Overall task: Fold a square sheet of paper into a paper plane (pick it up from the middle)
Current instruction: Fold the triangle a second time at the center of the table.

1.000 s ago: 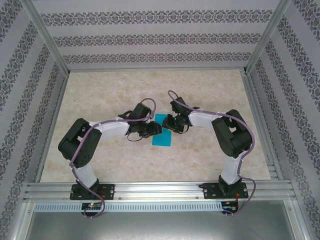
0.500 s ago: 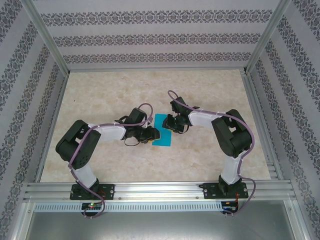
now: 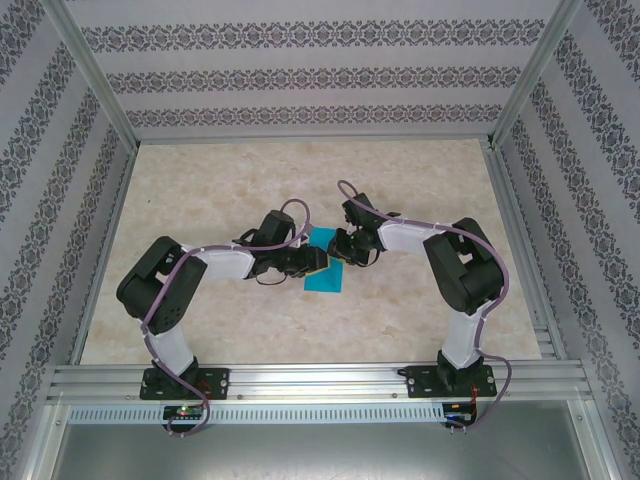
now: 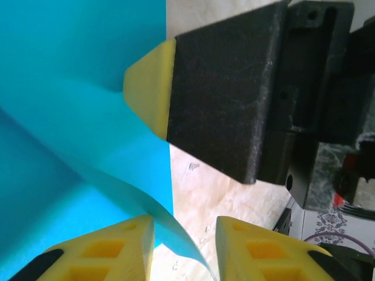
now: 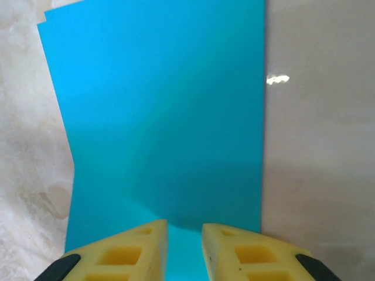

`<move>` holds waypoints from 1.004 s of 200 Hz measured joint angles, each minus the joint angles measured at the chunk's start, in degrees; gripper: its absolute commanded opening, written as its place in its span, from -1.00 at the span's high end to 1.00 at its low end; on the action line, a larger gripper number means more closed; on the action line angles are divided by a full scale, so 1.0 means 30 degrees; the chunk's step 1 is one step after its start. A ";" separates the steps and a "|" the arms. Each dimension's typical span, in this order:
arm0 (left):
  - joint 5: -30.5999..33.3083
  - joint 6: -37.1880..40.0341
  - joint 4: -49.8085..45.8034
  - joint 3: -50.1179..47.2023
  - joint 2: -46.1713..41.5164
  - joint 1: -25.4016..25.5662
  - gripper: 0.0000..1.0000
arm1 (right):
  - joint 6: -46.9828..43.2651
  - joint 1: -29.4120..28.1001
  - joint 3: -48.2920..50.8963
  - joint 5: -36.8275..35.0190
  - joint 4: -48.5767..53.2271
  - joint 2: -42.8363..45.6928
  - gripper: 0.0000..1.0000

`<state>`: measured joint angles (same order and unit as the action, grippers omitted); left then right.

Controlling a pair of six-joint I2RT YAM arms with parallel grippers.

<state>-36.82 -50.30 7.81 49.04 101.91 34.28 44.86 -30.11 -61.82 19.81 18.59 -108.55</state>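
Folding has only just begun on the blue paper

The square sheet of paper lies on the surface, in the middle, between the two arms. From the right wrist the sheet looks like a tall strip and not a square, and a second edge peeks out at its top left corner. So I think it is folded in half once. It is no paper plane yet: I see no pointed nose and no wings. The slanted nose folds and the wing folds are all left to do, so most of the job is ahead.

From the left wrist, one side of the sheet is lifted off the surface and curls up like a little wave. That raised edge runs down into the gap between the left jaws. The left jaws are spread a little, with their two yellow fingertips apart, so they sit around the edge and do not squeeze it.

The right jaws come at the sheet from the other side. They are close together but not shut, and a thin slit of blue shows between their yellow fingertips. They hold nothing. In the left wrist view one yellow tip of theirs seems to rest on the sheet, as if to pin it down.
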 measured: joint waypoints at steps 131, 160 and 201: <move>0.0517 -0.0168 0.1078 0.0051 0.1013 0.0000 0.39 | -0.0510 0.1348 0.0998 0.3512 -0.1894 0.0153 0.37; 0.0816 -0.0109 0.0984 0.0051 0.1013 0.0000 0.45 | -0.1362 0.1552 0.1712 0.3512 -0.1348 0.1122 0.31; 0.1086 -0.0036 0.0648 0.0117 0.1020 0.0000 0.50 | -0.2157 0.1581 0.2776 0.4000 -0.1348 0.2288 0.31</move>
<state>-33.56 -50.41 9.76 49.39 104.97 34.28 38.39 -25.36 -53.49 31.81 14.55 -101.69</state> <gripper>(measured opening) 0.256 0.356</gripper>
